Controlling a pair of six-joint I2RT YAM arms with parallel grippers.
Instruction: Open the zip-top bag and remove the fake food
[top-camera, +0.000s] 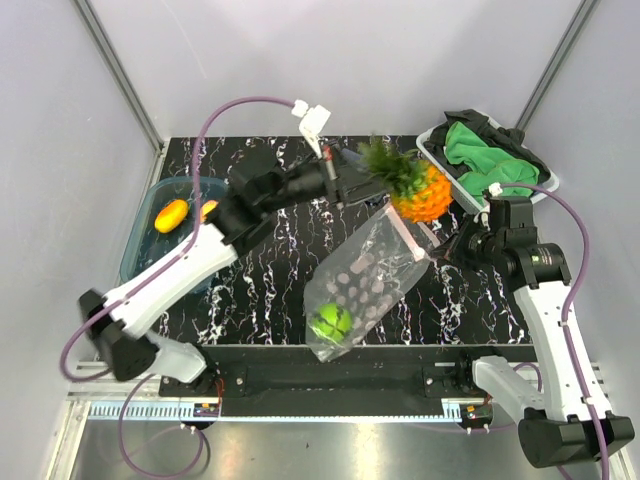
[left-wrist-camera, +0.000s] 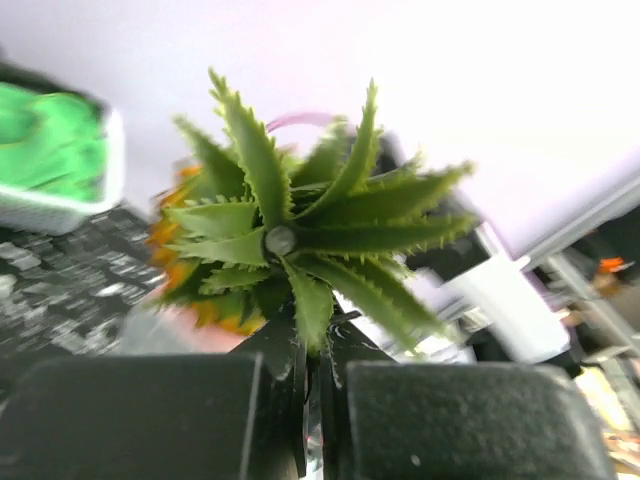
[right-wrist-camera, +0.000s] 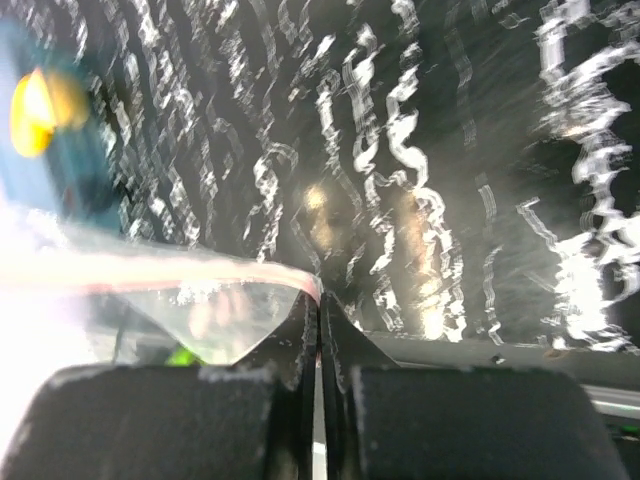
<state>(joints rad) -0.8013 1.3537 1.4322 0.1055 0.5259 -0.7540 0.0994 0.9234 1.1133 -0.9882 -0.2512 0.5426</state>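
My left gripper (top-camera: 338, 186) is clamped on the leafy crown of the pineapple (top-camera: 420, 195), upper centre. My right gripper (top-camera: 438, 252) pinches the zip-top bag (top-camera: 365, 280) at mid-frame; a green ball (top-camera: 331, 321) lies inside it.

Pineapple (left-wrist-camera: 290, 240) body blurred behind own leaves, zip-top bag (right-wrist-camera: 210, 310) smeared, cut off at L edge

Left arm (top-camera: 190, 262) reaches beyond the zip-top bag (top-camera: 362, 285), left gripper (top-camera: 345, 187) clamped on the fake food (top-camera: 420, 195) (leafy crown); right arm (top-camera: 550, 300) bends beside the bag, right gripper (top-camera: 441, 250) pinching its mouth.
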